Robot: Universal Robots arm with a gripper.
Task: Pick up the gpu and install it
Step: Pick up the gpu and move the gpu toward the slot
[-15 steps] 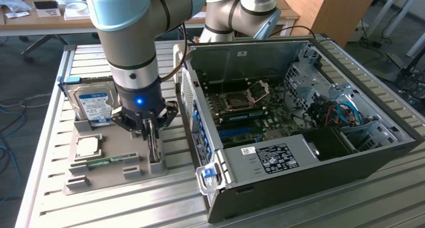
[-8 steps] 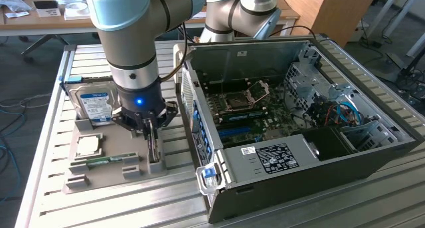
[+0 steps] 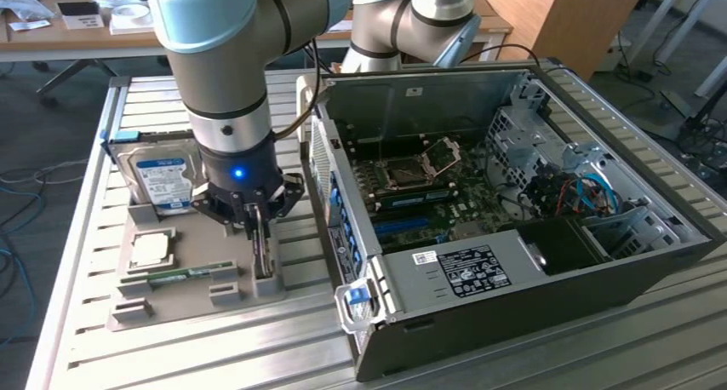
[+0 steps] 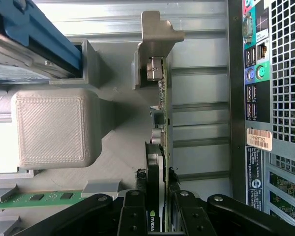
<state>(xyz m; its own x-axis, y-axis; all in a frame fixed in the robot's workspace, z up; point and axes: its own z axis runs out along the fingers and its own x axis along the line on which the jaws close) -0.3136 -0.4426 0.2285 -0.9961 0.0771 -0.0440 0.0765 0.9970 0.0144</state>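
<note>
The gpu (image 3: 264, 255) stands on its edge in a slot of the grey holder tray (image 3: 193, 303), just beside the open computer case (image 3: 489, 275). In the wrist view the gpu (image 4: 160, 123) is a thin card seen edge-on, with its silver end bracket (image 4: 157, 29) at the far end. My gripper (image 3: 257, 215) is straight above the card and reaches down onto it. Its black fingers (image 4: 133, 216) sit on both sides of the card, and my gripper (image 4: 157, 214) is shut on it. The card is still seated in the tray.
On the tray are a blue-labelled hard drive (image 3: 159, 181), a processor chip (image 3: 151, 249) and a green memory stick (image 3: 182, 276). The case lies open with its motherboard (image 3: 432, 194) exposed. Its rear port panel (image 4: 258, 73) is close to the card.
</note>
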